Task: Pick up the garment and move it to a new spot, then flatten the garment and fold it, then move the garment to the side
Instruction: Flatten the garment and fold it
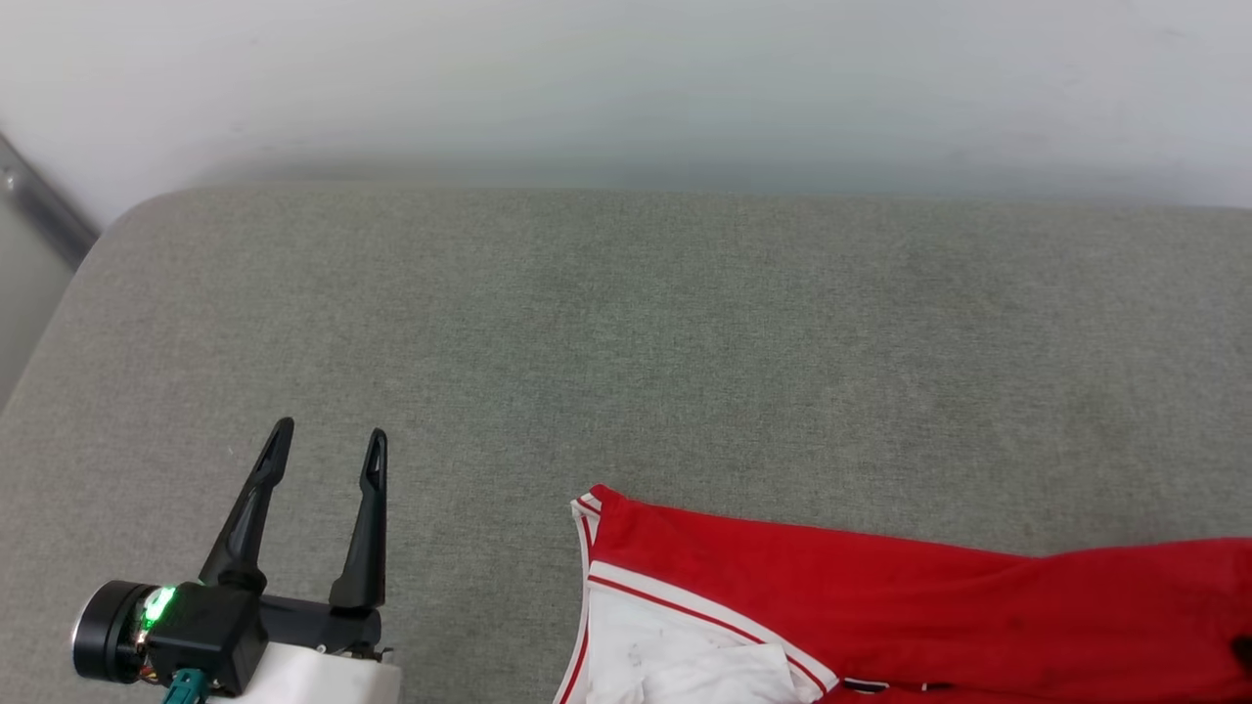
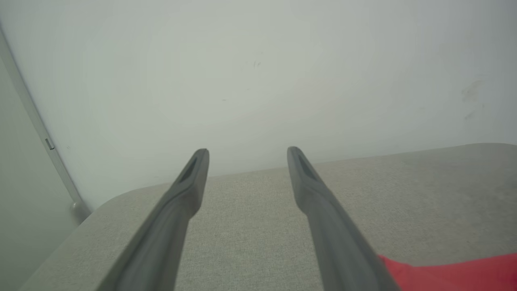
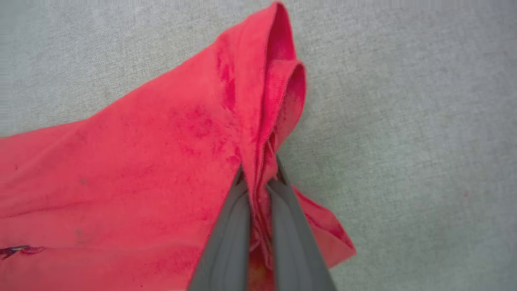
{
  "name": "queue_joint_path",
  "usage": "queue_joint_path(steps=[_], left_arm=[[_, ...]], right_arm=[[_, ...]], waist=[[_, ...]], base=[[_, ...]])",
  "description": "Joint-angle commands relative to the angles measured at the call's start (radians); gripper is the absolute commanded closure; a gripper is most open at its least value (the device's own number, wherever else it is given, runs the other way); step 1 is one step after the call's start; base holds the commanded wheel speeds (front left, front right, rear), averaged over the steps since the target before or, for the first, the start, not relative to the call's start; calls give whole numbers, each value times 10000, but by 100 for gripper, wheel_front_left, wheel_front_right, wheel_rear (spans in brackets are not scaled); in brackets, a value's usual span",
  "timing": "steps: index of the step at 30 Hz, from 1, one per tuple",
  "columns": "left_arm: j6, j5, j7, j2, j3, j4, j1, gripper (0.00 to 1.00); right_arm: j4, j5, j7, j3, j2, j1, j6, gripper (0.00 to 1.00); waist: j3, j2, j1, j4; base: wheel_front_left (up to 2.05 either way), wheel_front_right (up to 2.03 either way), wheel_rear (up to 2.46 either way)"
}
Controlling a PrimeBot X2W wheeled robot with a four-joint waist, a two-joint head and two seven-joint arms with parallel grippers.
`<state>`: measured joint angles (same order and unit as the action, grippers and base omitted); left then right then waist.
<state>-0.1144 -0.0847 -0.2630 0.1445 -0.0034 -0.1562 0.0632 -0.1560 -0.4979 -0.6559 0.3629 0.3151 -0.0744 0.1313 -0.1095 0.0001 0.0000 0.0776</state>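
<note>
The red garment (image 1: 880,596) lies on the grey cushion at the lower right of the head view, one white sleeve with striped trim (image 1: 665,655) facing me. My left gripper (image 1: 328,452) hovers open over bare fabric left of the shirt, with nothing between its fingers (image 2: 194,178); a red corner of the garment (image 2: 452,275) shows beside its right finger. In the right wrist view my right gripper (image 3: 259,178) is shut on a bunched red fold of the garment (image 3: 161,161), which rises in a ridge above the fingertips.
The grey upholstered surface (image 1: 626,323) stretches wide behind and left of the shirt. A pale wall (image 1: 626,78) backs it, and a metal rail (image 1: 39,205) runs along the far left corner. The cushion's rounded left edge (image 1: 59,323) drops off there.
</note>
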Motion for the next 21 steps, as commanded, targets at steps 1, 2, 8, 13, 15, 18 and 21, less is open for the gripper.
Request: queue_joint_path(steps=[1,2,8,13,15,18,21], left_arm=[[-2,36,-22,-30,29,12,144,0],[-16,47,-22,-41,55,15,182,0],[-78,93,-22,-147,167,24,304,0],[-94,67,-22,-224,137,137,406,0],[-111,73,-22,-255,95,168,454,0],[-125,70,-22,-280,84,186,502,0],[-135,104,-22,-284,111,167,566,0]], right_arm=[[99,-12,-11,-16,50,56,-11,100],[262,10,-64,-107,48,-24,-11,100],[1834,-313,-734,-1235,-339,-538,-8,100],[2966,-545,-1290,-2323,-875,-735,-8,100],[3272,-560,-1502,-2752,-1106,-750,-8,100],[3604,-721,-1843,-3331,-1562,-700,-8,100],[3718,-924,-2126,-3883,-2135,-639,-8,100]], waist=[[50,-1,0,-41],[85,-1,0,-83],[302,-1,0,-248],[545,-1,0,-335],[645,-1,0,-329],[780,-1,0,-282],[897,-1,0,-190]], base=[[0,0,0],[0,0,0],[0,0,0],[0,0,0],[0,0,0],[0,0,0],[0,0,0]])
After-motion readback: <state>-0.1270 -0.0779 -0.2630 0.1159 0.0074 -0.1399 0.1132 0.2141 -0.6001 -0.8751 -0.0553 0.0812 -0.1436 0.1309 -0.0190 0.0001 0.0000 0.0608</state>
